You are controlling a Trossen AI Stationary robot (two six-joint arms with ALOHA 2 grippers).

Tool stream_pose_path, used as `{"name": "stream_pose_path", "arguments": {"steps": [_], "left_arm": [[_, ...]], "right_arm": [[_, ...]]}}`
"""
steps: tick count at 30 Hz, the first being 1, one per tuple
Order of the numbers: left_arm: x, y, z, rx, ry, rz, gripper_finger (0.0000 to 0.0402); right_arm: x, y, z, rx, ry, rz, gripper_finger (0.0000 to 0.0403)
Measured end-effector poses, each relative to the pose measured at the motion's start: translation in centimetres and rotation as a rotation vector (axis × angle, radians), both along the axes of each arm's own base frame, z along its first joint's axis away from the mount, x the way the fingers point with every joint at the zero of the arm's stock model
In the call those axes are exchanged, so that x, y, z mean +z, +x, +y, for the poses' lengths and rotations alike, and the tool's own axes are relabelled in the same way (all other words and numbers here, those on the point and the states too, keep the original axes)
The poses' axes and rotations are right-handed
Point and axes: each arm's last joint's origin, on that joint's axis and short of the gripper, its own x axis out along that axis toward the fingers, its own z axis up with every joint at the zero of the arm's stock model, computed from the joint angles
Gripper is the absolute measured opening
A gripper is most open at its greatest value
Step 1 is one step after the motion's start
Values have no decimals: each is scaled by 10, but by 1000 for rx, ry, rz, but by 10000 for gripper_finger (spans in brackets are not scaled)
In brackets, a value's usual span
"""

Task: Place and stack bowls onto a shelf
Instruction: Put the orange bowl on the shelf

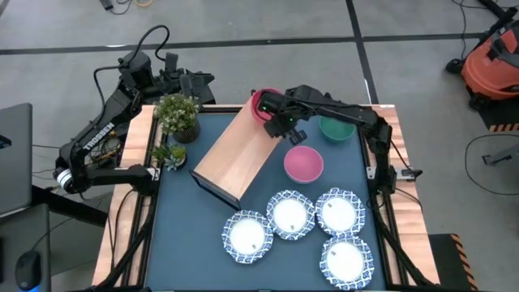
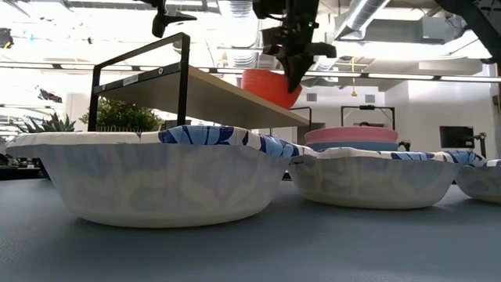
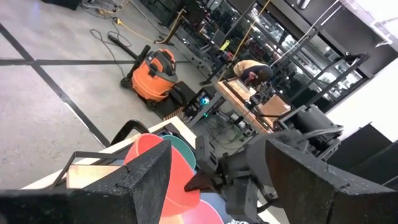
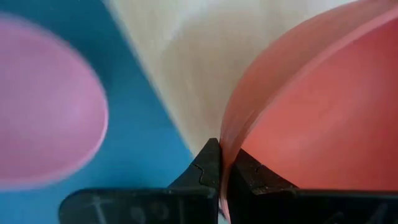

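Note:
The red bowl (image 1: 261,103) is at the far end of the light-wood shelf (image 1: 233,154), with my right gripper (image 1: 273,110) shut on it. The low view shows the red bowl (image 2: 268,86) just above the board (image 2: 219,94). The pink bowl (image 1: 303,163) and the green bowl (image 1: 336,128) sit on their bases on the blue table, right of the shelf. The white bowls with blue rims (image 1: 290,215) rest along the near side. My left gripper (image 1: 195,81) is open and waits off the table's far-left corner. My right gripper pinches the red bowl's rim (image 4: 231,134), one finger (image 4: 208,169) outside the wall and the other (image 4: 252,177) inside. The fingers come from above, pointing down. The bowl hangs at the shelf's far end. I cannot tell whether its base touches the board.
Two potted plants (image 1: 178,113) (image 1: 168,154) stand left of the shelf. The pink bowl (image 2: 356,134) shows a pale blue band beneath it in the low view. An orange vacuum (image 1: 491,69) stands on the floor to the right. A strip of bare tabletop (image 1: 182,235) lies near-left of the shelf.

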Motion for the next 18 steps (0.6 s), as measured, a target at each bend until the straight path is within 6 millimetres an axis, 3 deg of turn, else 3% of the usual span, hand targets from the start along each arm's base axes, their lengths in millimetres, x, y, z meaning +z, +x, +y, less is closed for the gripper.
{"name": "stream_pose_path", "arguments": {"steps": [11,18], "left_arm": [[0,0,0,0,-16,-6,243],[0,0,0,0,-15,-6,243]], "right_arm": [[0,-1,1,101,-75,77,37],[-1,0,6,133,40,40,31]]}}
